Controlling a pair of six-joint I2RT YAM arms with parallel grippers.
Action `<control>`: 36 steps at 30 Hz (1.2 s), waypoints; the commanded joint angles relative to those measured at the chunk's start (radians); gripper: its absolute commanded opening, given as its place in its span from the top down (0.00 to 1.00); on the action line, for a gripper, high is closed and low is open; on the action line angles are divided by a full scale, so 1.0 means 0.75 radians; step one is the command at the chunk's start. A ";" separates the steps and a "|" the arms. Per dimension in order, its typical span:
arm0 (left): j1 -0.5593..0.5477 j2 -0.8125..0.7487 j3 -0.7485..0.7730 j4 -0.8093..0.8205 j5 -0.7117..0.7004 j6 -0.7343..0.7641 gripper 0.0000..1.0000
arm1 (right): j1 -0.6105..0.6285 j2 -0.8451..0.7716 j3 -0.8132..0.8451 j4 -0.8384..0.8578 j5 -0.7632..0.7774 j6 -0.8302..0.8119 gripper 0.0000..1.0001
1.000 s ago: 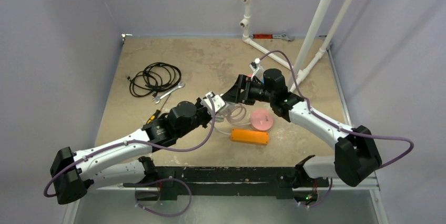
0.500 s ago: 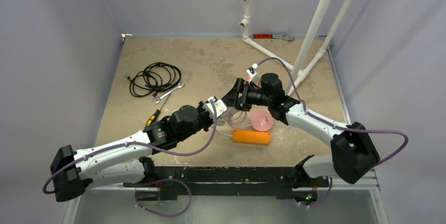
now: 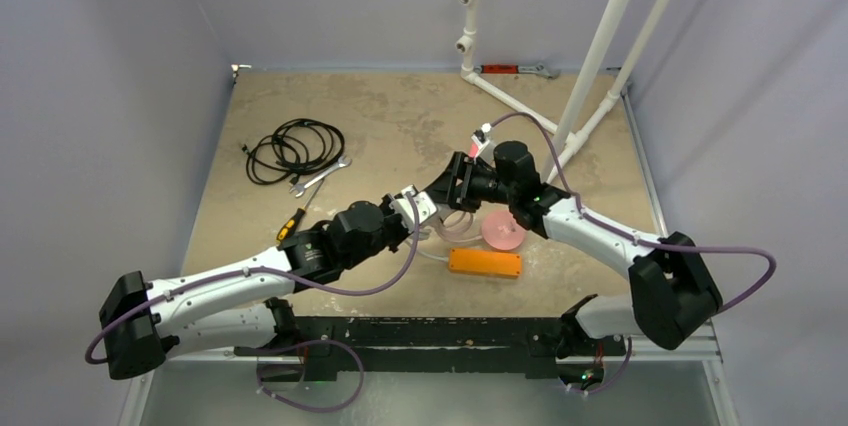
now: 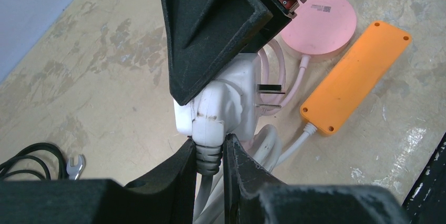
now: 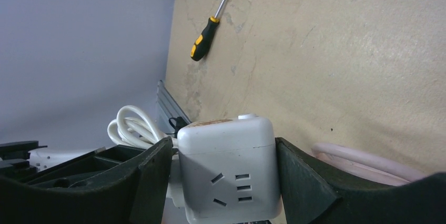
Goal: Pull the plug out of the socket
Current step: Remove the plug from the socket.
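- Reaching in low, left of the socket (image 4: 357, 77), the left gripper (image 4: 210, 153) is clenched on the neck of the plug (image 4: 216, 113).
- Right gripper (image 5: 223, 148) is clamped across the white cube adapter (image 5: 226, 171).

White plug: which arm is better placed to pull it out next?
Left: the left gripper pinches the white plug at its neck, while the right gripper only braces the white cube.

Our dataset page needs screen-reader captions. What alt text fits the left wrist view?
The left gripper pinches the grey collar of a white plug seated in a white cube adapter, which the right gripper clamps from the opposite side. An orange power strip and a pink disc lie on the table beside them.
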 commanded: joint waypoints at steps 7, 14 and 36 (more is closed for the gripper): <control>-0.011 0.044 0.112 0.141 0.112 -0.013 0.97 | 0.064 -0.168 0.069 -0.149 0.269 -0.118 0.85; -0.011 0.117 0.181 0.072 0.219 -0.060 0.76 | 0.173 -0.219 0.059 -0.194 0.535 -0.142 0.97; 0.119 0.176 0.282 -0.065 0.456 -0.191 0.09 | 0.345 -0.282 0.215 -0.604 1.096 -0.135 1.00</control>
